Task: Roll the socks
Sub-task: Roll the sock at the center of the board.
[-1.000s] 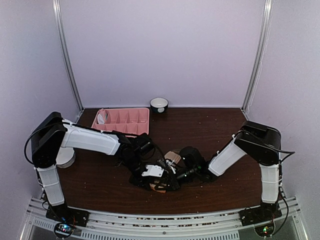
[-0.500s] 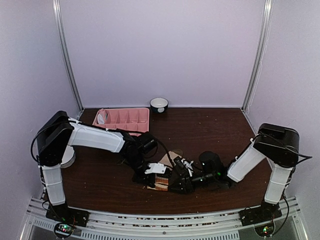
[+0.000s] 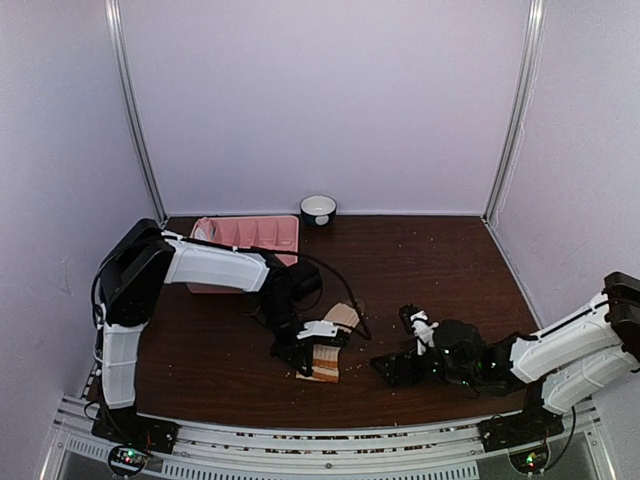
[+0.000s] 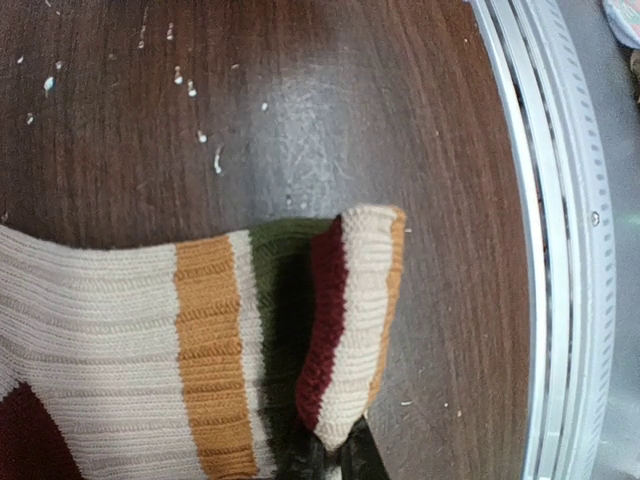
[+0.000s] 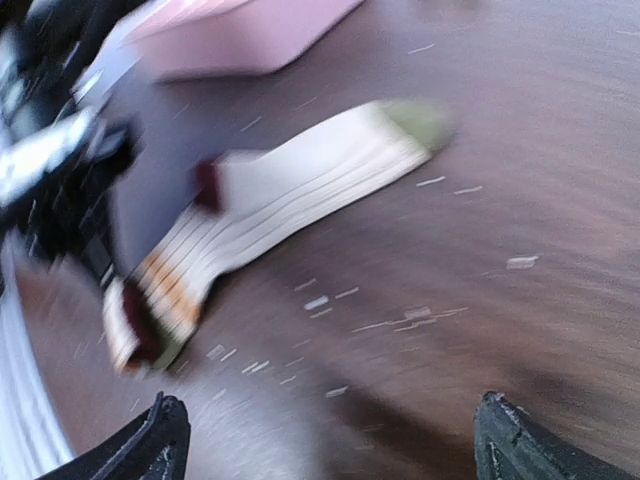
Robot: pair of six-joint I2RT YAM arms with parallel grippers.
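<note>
— Where is the striped sock (image 3: 326, 352) lying?
— Flat on the table (image 3: 200, 352) near the front edge, with its cuff end folded over (the toe points toward the back).
— And the pincers?
— I see my left gripper (image 4: 331, 463) pinched tight on that folded cuff. My right gripper (image 5: 335, 440) sits apart to the sock's right, its jaws spread wide and holding nothing.
</note>
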